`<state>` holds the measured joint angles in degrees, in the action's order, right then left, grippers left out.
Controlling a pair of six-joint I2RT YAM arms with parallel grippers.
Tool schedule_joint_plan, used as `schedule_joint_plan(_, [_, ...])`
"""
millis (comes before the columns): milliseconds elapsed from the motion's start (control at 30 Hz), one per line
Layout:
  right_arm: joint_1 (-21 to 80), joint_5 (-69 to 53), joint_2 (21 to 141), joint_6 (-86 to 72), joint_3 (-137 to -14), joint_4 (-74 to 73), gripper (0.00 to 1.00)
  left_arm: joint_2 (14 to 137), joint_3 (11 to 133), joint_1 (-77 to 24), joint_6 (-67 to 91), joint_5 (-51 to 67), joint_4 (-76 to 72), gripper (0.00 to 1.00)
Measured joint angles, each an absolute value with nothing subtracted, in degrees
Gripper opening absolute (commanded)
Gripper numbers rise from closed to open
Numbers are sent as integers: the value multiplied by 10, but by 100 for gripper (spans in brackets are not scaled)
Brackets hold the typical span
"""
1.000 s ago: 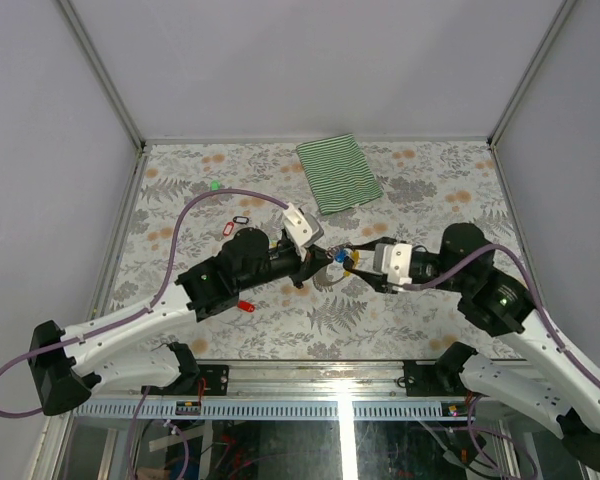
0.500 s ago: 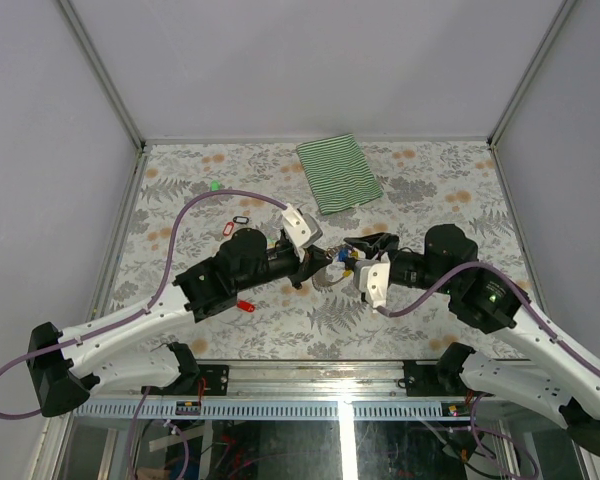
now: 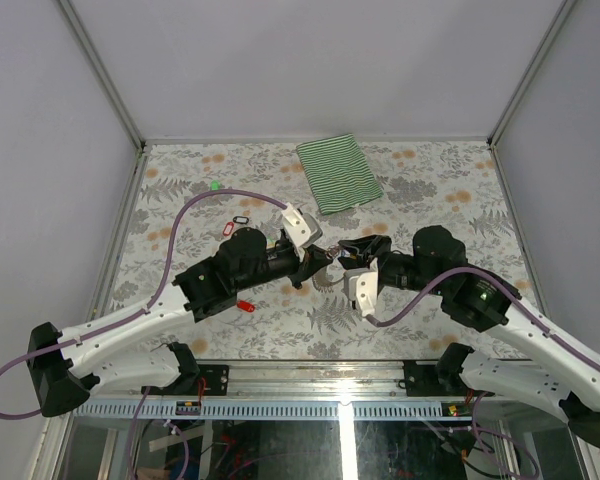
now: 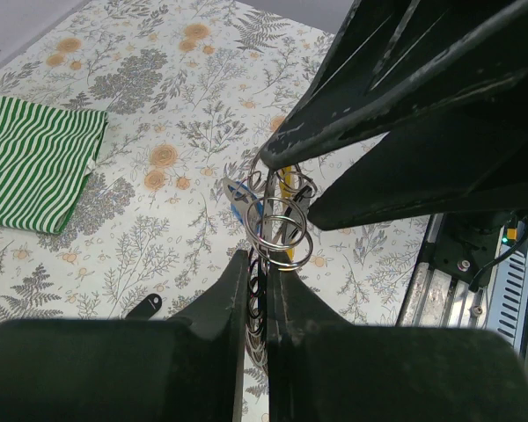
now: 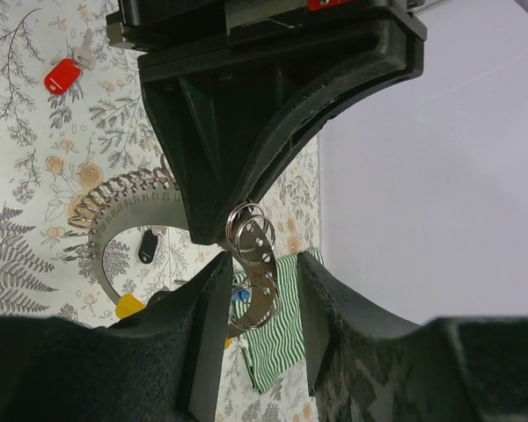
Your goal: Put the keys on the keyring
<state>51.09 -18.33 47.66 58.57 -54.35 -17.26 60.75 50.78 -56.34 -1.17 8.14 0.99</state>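
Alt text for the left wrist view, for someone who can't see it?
The left claw pinches a cluster of wire rings above a flowered table, the right claw reaching in from the upper right. A blue tag and a yellow tag show behind the rings; a striped cloth lies at left.

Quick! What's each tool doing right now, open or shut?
Left tool: shut, pinching the keyring.
Right tool: open, straddling the keyring.
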Motion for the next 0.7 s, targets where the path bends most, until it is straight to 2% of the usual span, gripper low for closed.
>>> schedule_joint_plan(700, [528, -155, 494, 605, -541, -160, 22, 608, 508, -563, -12, 86, 10, 0])
